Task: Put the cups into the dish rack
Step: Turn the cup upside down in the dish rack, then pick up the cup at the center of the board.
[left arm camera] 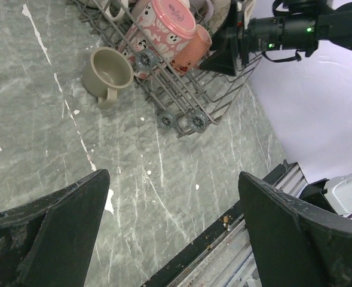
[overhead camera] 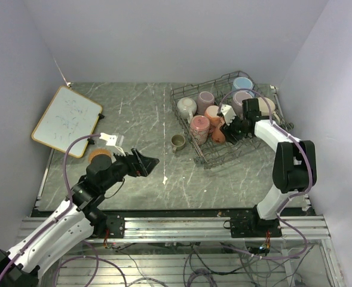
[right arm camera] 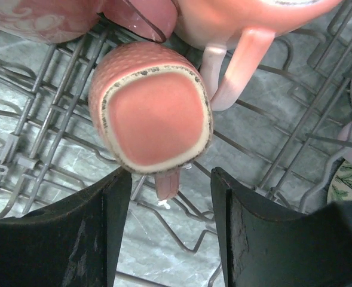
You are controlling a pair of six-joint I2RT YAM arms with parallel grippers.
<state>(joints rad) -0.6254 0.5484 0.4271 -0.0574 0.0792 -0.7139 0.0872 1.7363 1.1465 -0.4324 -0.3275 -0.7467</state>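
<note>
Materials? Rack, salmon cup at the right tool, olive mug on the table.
Dish rack: metal wire by the look, dull grey finish; thin bent rods.
Salmon cup: glazed ceramic, dimpled wall; bare cream, speckled foot ring.
Olive mug: probably ceramic, satin glaze; thick rim, soft sheen.

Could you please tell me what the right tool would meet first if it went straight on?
Probably the base of the salmon-pink dimpled ceramic mug in the grey wire dish rack, just beyond the right tool, its jaws parted, though depth is unclear.
</note>
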